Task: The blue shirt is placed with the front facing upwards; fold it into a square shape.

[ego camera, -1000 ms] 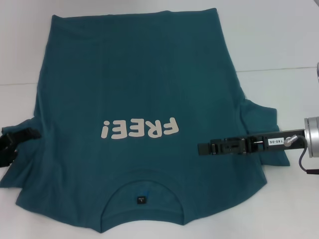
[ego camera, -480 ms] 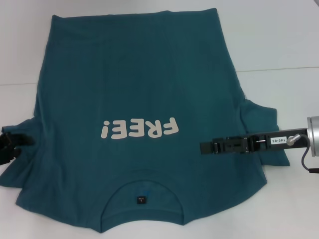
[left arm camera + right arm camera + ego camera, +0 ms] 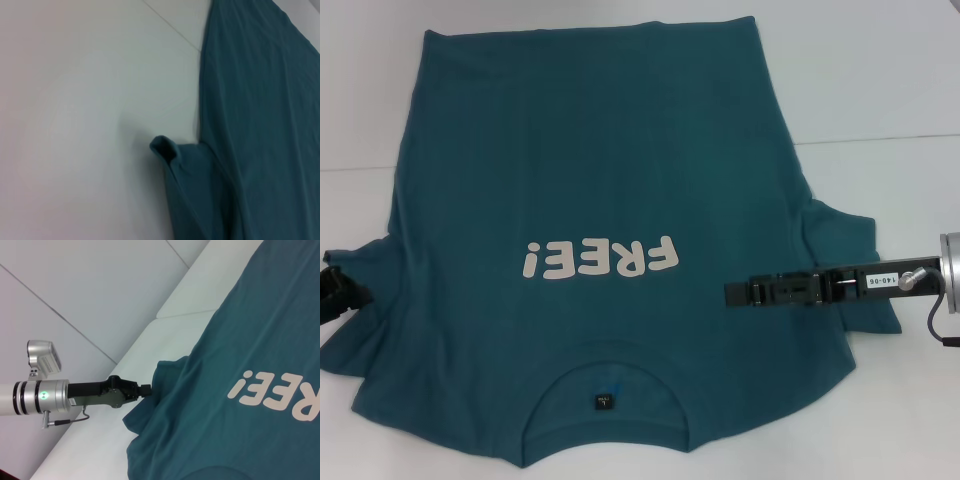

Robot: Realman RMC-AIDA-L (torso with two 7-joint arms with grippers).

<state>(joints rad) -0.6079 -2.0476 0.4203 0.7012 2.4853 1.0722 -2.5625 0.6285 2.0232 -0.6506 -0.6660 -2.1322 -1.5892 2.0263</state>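
The left gripper (image 3: 338,292) has been sliding outward over the last second; only its black tip now shows at the edge of the head view, at the blue shirt's left sleeve (image 3: 360,300). From across the table, the right wrist view shows that tip (image 3: 145,389) touching the bunched sleeve cloth, but I cannot tell whether it has pinched the fabric or merely rests against it. The sleeve edge beside it is curled up into a small lip (image 3: 165,149) rather than lying flat.

The right gripper (image 3: 732,294) has crept back a little toward its own side. It hangs well above the shirt near the right sleeve (image 3: 850,270), pointing inward toward the chest, and I cannot tell whether its jaws are parted or closed.

Beyond both grippers, the blue shirt (image 3: 590,180) lies spread front-up on the white table (image 3: 880,80), the "FREE!" print (image 3: 598,259) between the two grippers, the collar and black neck label (image 3: 604,402) on the side nearest the robot, the hem farthest away.

To my eye no fold has begun: both arms seem to be settling at the sleeves, so tucking those in looks like the first step.
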